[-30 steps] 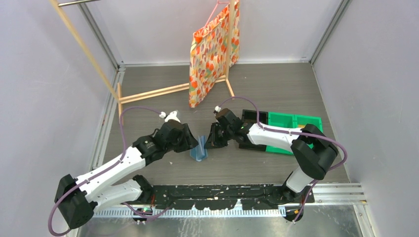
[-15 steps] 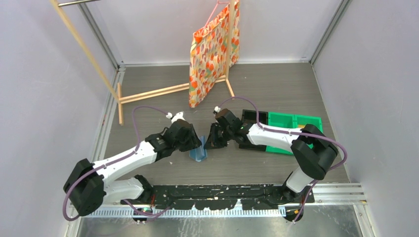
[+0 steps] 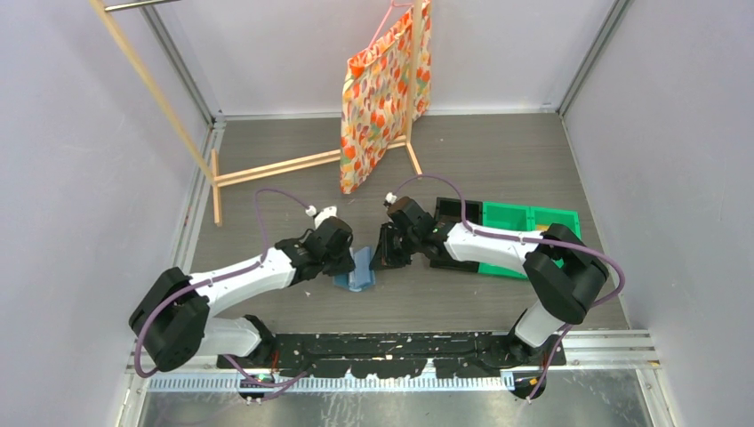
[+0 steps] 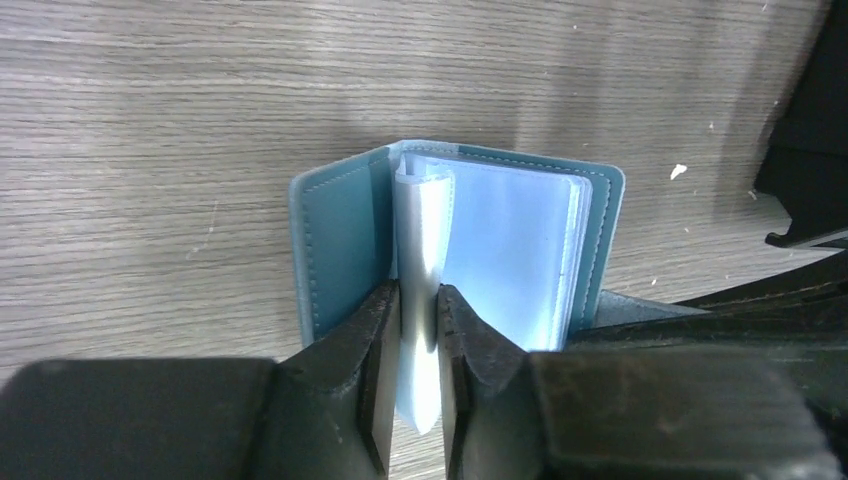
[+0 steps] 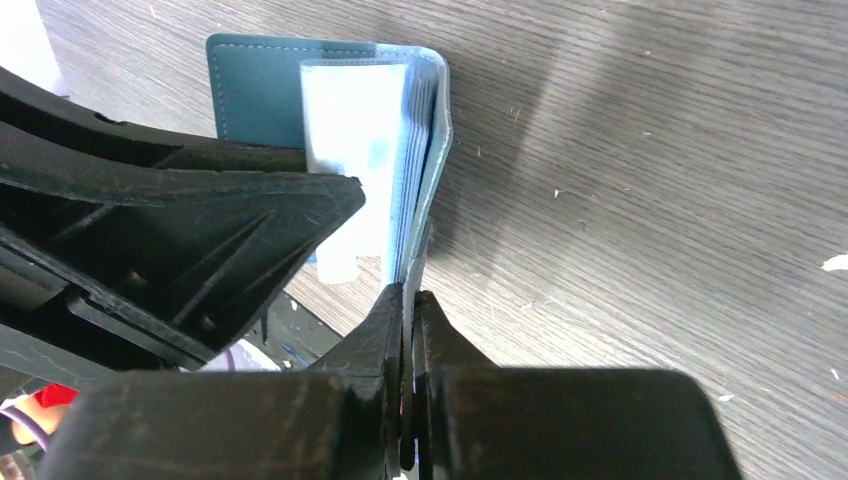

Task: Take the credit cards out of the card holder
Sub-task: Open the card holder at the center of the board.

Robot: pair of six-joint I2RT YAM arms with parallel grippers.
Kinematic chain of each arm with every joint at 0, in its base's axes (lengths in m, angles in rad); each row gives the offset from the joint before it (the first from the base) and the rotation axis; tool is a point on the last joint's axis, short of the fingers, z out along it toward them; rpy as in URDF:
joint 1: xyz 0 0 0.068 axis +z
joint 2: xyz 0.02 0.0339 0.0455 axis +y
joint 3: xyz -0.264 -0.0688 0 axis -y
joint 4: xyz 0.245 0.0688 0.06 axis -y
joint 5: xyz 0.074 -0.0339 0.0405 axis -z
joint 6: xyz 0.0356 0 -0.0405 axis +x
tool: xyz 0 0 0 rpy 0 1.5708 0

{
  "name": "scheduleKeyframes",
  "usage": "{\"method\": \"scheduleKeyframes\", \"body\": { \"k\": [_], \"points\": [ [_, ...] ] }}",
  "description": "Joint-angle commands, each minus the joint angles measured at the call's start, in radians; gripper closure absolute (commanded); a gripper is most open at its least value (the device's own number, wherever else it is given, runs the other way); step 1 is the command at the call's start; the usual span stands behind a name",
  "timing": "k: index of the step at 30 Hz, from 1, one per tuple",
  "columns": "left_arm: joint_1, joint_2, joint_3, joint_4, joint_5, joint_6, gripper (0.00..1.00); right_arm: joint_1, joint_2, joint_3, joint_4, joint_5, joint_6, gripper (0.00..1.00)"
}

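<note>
Card holder (image 3: pixel 357 272) mid-counter (image 3: pixel 498 151), set between both arms.

From top view only: left end effector (image 3: pixel 348 261) at its 10 o'clock, right end effector (image 3: pixel 381 258) at its 2 o'clock. Green bin (image 3: pixel 556 221) and black bin (image 3: pixel 458 210) off toward 3 o'clock, patterned bag (image 3: pixel 382 98) hanging at 12 o'clock. Finger contact too small to judge there.

From left wrist only: card holder (image 4: pixel 340 240) spread open at 12 o'clock of the fingers, teal covers flaring toward 10 and 2 o'clock. One pale sleeve leaf (image 4: pixel 420 230) standing apart from the stack, pinched from both sides by left end effector (image 4: pixel 418 300). Card inside it or not: cannot tell.

From right wrist only: right end effector (image 5: pixel 410 300) closed tight on the near edge of one teal cover. Rest of card holder (image 5: pixel 260 90) reaching toward 11 o'clock, left end effector bulking black at 9 o'clock.
</note>
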Motion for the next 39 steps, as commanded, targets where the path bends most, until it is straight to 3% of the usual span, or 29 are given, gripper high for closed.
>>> {"method": "scheduleKeyframes", "body": {
  "k": [1, 3, 4, 7, 10, 20, 31, 39],
  "points": [
    [0.013, -0.034, 0.003, -0.028, -0.053, 0.012, 0.81, 0.007, -0.039, 0.036, -0.009, 0.04, -0.052, 0.99],
    [0.017, -0.032, -0.012, -0.021, -0.043, 0.022, 0.96, 0.007, -0.045, 0.035, -0.041, 0.089, -0.071, 0.97],
    [0.019, -0.033, -0.026, 0.001, -0.027, 0.038, 0.99, 0.006, -0.045, 0.031, -0.058, 0.117, -0.078, 0.9],
    [0.027, -0.048, -0.089, 0.081, 0.002, 0.043, 0.99, 0.006, -0.038, 0.016, -0.09, 0.197, -0.102, 0.66],
    [0.049, -0.065, -0.122, 0.086, 0.007, 0.037, 0.99, 0.005, -0.022, 0.012, -0.117, 0.232, -0.133, 0.56],
    [0.07, -0.076, -0.195, 0.157, 0.068, 0.048, 1.0, 0.007, -0.086, 0.044, -0.177, 0.262, -0.13, 0.55],
    [0.073, -0.057, -0.213, 0.196, 0.104, 0.038, 0.99, 0.024, -0.225, 0.063, -0.078, 0.168, -0.042, 0.57],
    [0.073, -0.051, -0.205, 0.2, 0.117, 0.034, 1.0, 0.025, -0.082, -0.001, 0.122, 0.02, 0.064, 0.57]
  ]
}}
